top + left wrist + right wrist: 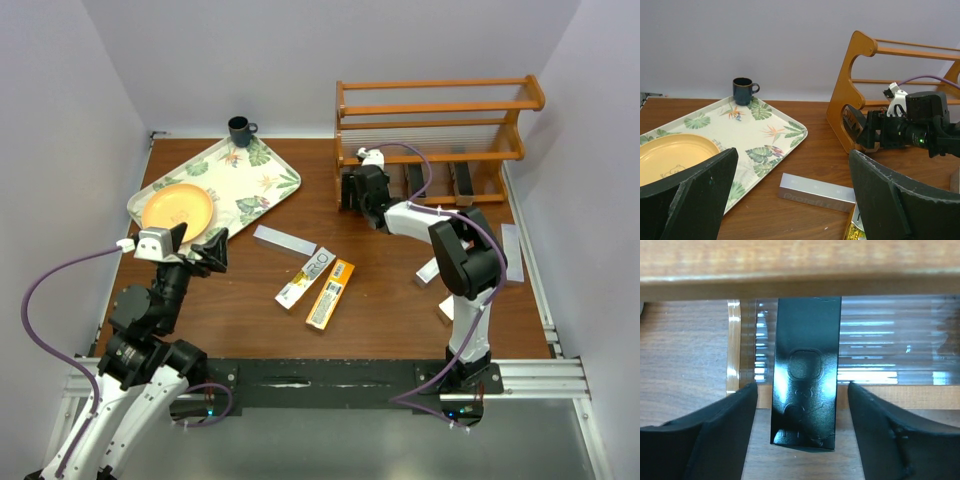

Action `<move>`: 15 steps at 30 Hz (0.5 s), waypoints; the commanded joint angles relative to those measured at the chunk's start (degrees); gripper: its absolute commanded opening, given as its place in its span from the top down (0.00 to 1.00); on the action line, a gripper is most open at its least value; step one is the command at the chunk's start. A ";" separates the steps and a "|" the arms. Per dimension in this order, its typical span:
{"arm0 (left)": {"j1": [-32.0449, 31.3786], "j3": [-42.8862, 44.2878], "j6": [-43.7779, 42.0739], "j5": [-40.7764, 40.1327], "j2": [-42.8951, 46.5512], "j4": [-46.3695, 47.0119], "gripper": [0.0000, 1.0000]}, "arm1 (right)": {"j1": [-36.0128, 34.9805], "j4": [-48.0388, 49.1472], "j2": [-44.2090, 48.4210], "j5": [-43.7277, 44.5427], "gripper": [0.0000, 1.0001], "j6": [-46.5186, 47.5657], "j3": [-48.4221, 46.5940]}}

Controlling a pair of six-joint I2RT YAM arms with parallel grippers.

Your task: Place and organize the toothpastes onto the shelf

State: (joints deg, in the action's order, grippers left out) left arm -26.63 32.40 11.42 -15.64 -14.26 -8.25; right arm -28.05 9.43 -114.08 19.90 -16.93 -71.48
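Note:
The orange-brown shelf point(440, 120) stands at the far right. My right gripper point(352, 190) is open at its lower left corner. In the right wrist view a black toothpaste box point(805, 370) lies on the bottom tier, its end over the front rail point(800, 277), between my right gripper's point(801, 388) spread fingers, with a gap on each side. Two more black boxes point(415, 180) point(462, 180) lie on the bottom tier. My left gripper point(197, 240) is open and empty, with a silver box point(816, 192) point(285, 240) on the table ahead of it. Two orange-and-white boxes point(303, 278) point(330, 293) lie mid-table.
A leaf-patterned tray point(260, 180) with an orange plate point(177, 208) lies at the far left, with a dark mug point(240, 130) on its back corner. Silver boxes point(512, 253) point(428, 270) lie at the right by my right arm. Walls close in on both sides.

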 commanded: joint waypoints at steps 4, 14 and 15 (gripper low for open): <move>0.44 1.26 0.18 0.43 0.02 1.40 0.02 | 0.28 1.55 7.45 -0.91 0.07 -1.18 3.62; 0.44 1.17 0.01 0.96 -0.94 1.57 0.02 | 0.02 -0.55 24.23 -8.90 0.02 -0.91 14.43; 0.53 1.26 -0.08 1.31 -1.20 1.57 0.02 | -0.33 -0.82 25.39 -9.44 0.02 -1.09 16.27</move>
State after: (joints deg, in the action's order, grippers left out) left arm -26.63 32.40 11.40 -15.55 -14.33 -8.23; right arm -28.05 9.13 -94.52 15.14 -17.15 -59.20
